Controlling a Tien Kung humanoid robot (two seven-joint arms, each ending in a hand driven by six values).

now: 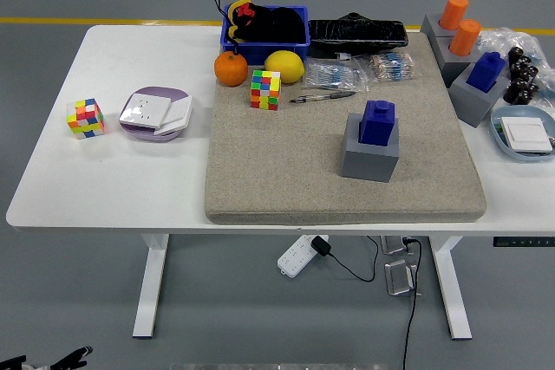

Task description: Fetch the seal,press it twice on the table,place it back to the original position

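Blue seal (376, 121) upright in its grey holder (369, 156) on the felt mat (286, 166), untouched; fetching, both presses and return remain. Only left hand's fingertips visible, that hand mostly open; right hand not visible, state unknown.

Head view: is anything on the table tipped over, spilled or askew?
Nothing stands out. The blue seal sits upright in its grey holder on the felt mat; no hand has reached in yet.

Dark blue block-shaped seal (377, 121) in grey square holder (370, 154), beige felt mat (286, 171), white tabletop (113, 175), multicoloured chequered puzzle cube (265, 90), orange round fruit (231, 68), yellow lemon (284, 67), blue plastic bin (264, 40)
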